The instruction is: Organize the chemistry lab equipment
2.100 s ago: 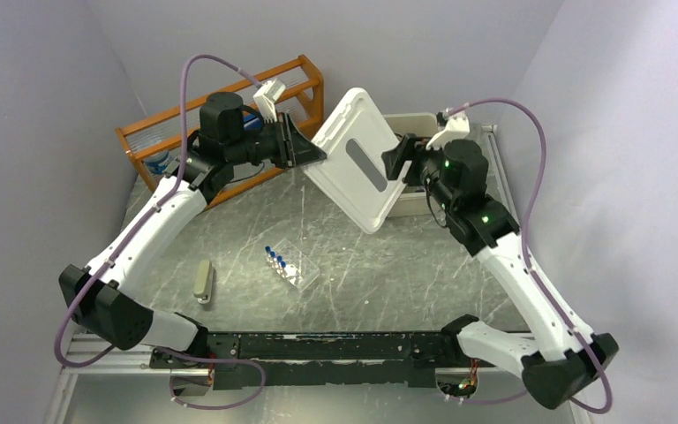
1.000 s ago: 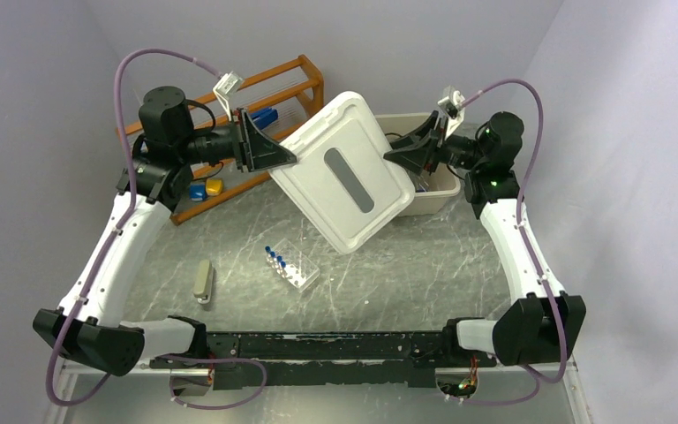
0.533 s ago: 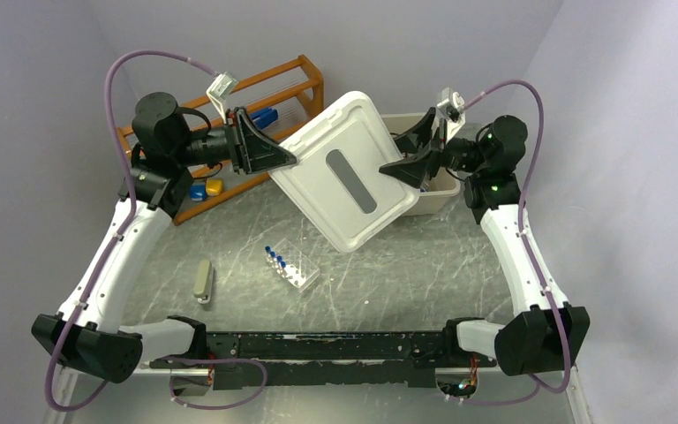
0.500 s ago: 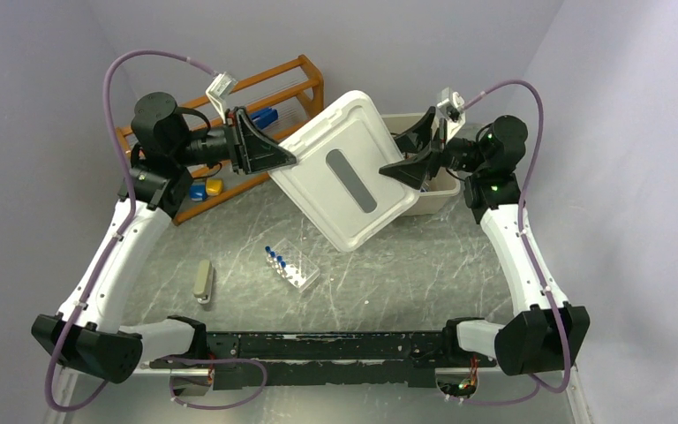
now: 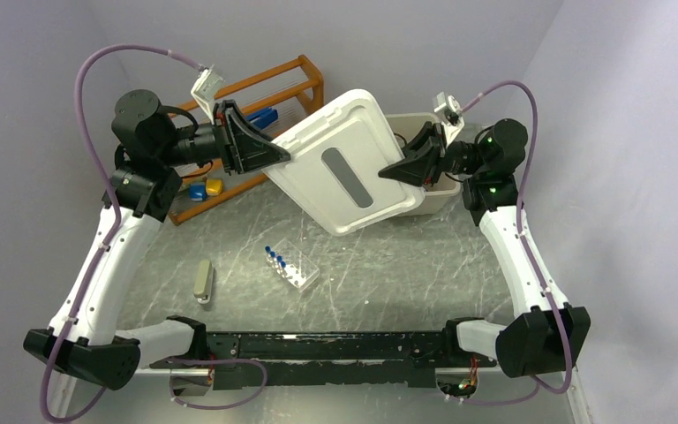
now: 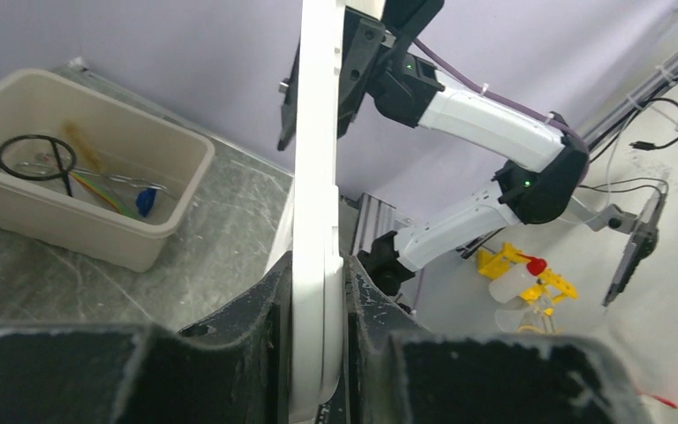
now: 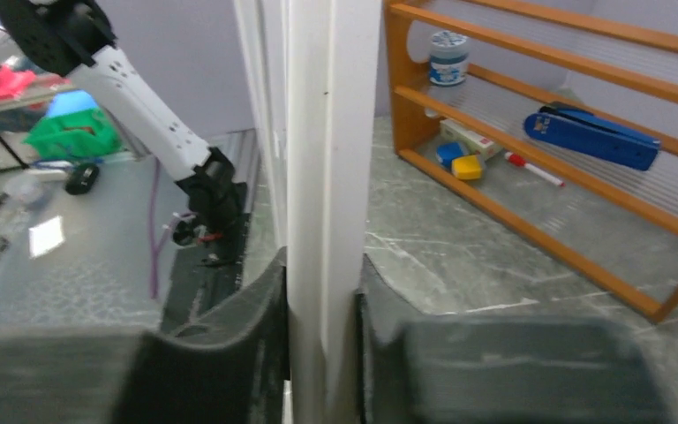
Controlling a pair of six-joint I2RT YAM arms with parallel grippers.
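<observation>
Tube rack (image 5: 293, 268) sits mid-table, well apart from the bin (image 6: 53, 221) where the wire ring stand (image 6: 35, 156) lies. The lid (image 5: 344, 163) just swung up and left. The right gripper (image 5: 402, 168) let go and re-clamped the lid's right edge, and the left gripper (image 5: 269, 159) is clamped on the opposite edge. I'd guess the bin stays open for loading. The lid's corner is near the wooden shelf (image 5: 305, 84), with more room out front.

pale lilac walls (image 5: 335, 35) close round a grey marbled counter (image 5: 406, 274) on three sides. an orange wooden shelf (image 7: 395, 88) stands at its back left. light is soft, even. beyond the counter lies perhaps a pale floor (image 6: 671, 291).
</observation>
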